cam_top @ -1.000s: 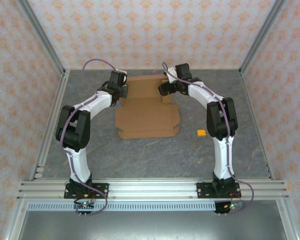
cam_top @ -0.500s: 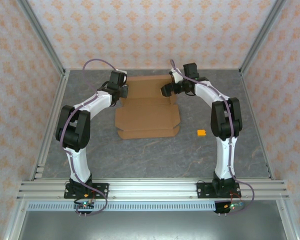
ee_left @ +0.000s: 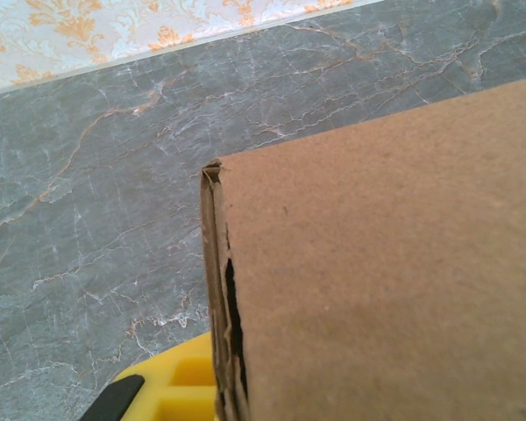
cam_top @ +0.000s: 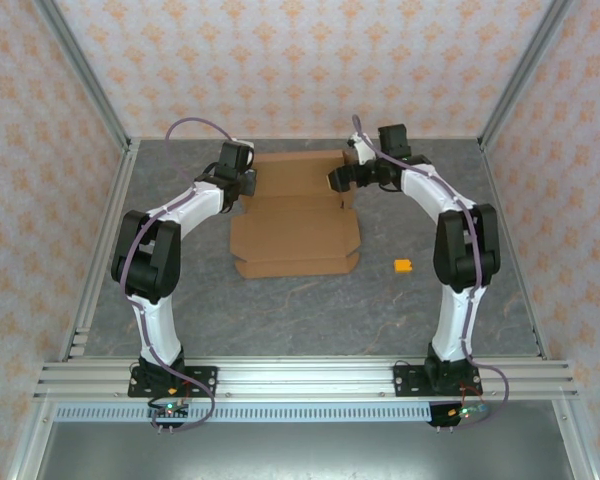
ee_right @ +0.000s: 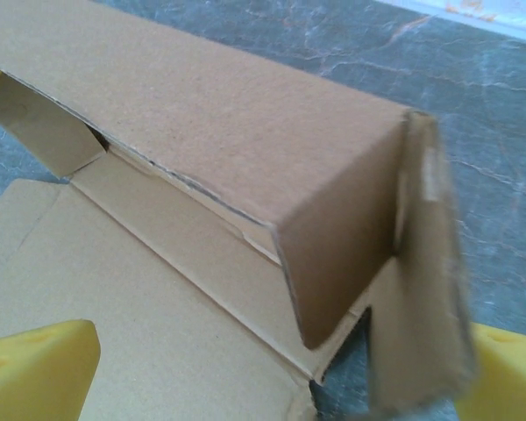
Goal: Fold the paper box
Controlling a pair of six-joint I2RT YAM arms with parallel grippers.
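Cardboard: plain brown die-cut paper box (cam_top: 295, 240) toward the far middle of the grey marbled worktop (cam_top: 280, 310), base panel flat, far long side raised and folded over, right end flap standing loose.
Left side: left claw (cam_top: 243, 182) at the box's far left corner, closed tight on the doubled cardboard edge; one yellow finger (ee_left: 180, 386) just beside that edge in the wrist view.
Right side: right claw (cam_top: 338, 180) at the far right corner, spread wide, yellow fingers (ee_right: 35, 364) either side of the raised side's end.
Block: small orange block (cam_top: 403, 266) on the worktop right of the box, well apart.
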